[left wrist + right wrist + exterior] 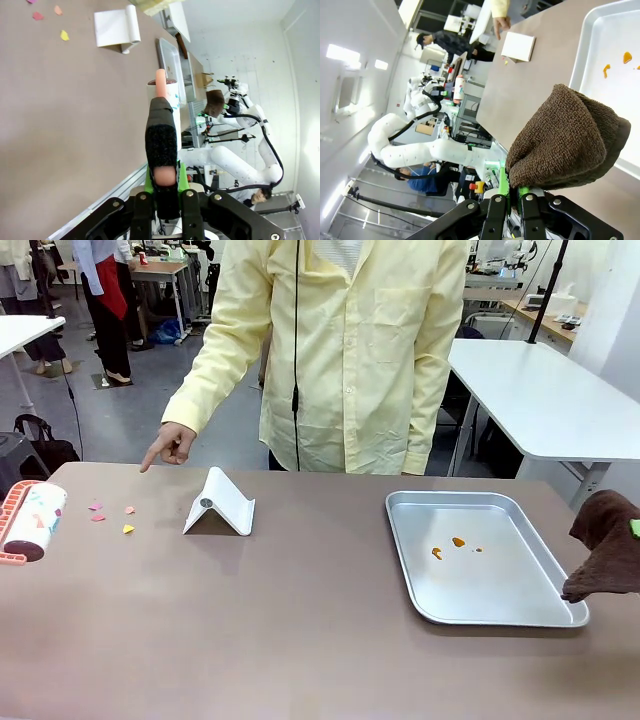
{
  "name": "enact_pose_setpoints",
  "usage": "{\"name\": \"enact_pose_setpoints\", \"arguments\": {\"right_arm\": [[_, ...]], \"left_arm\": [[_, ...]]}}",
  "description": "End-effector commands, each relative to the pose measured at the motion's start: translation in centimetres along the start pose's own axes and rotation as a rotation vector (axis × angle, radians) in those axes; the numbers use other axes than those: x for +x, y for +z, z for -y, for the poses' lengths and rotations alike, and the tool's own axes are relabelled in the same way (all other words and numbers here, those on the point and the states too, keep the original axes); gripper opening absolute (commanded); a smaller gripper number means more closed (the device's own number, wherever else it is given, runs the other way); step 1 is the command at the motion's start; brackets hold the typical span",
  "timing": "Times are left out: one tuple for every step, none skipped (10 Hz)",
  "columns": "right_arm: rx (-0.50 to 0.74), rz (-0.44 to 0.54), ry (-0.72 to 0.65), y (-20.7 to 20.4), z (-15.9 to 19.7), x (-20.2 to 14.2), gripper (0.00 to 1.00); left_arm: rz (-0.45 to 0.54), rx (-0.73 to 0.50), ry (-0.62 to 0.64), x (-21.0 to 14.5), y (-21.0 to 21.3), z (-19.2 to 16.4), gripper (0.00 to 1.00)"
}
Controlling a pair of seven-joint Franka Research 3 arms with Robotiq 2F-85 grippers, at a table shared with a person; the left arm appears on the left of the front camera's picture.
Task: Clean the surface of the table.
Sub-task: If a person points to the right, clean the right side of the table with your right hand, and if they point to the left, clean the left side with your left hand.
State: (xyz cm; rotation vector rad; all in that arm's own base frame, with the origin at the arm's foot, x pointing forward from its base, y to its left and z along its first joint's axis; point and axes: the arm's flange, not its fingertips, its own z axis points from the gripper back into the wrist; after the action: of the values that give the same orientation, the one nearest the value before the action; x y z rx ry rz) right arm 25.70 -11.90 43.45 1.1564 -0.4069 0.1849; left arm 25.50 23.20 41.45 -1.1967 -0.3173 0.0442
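The taupe-brown table (300, 630) carries a few pink and yellow paper scraps (110, 513) at its far left. A person's hand (168, 446) points down at them. My left gripper (165, 192) is shut on the pink handle of a lint roller (167, 105), which hangs over the table's left edge (30, 522). My right gripper (512, 192) is shut on a bunched brown cloth (565, 140). The cloth (605, 545) hangs just past the right rim of the silver tray (410, 560), and a green pad (635, 528) shows at the cloth's right edge.
A folded white stand (220, 505) sits right of the scraps. The tray holds small orange bits (457, 542). A person in a yellow shirt (350, 350) stands at the far edge. White-topped tables (540, 400) stand behind.
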Motion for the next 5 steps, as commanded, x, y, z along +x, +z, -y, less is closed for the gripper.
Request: {"name": "enact_pose_setpoints", "arguments": {"right_arm": [[0.006,0.001,-0.023,0.1,-0.7,0.0,0.00],[0.006,0.001,-0.023,0.1,-0.7,0.0,0.00],[0.006,0.001,-0.023,0.1,-0.7,0.0,0.00],[0.006,0.001,-0.023,0.1,-0.7,0.0,0.00],[0.006,0.001,-0.023,0.1,-0.7,0.0,0.00]], "left_arm": [[0.026,0.051,0.012,1.2,0.7,0.1,0.19],[0.055,0.098,0.019,2.3,1.1,-0.1,0.19],[0.024,0.133,0.014,3.6,1.5,-0.3,0.19],[-0.028,0.156,0.005,5.3,2.0,-0.6,0.19],[0.003,0.222,0.011,7.1,2.5,-0.9,0.19]]}}
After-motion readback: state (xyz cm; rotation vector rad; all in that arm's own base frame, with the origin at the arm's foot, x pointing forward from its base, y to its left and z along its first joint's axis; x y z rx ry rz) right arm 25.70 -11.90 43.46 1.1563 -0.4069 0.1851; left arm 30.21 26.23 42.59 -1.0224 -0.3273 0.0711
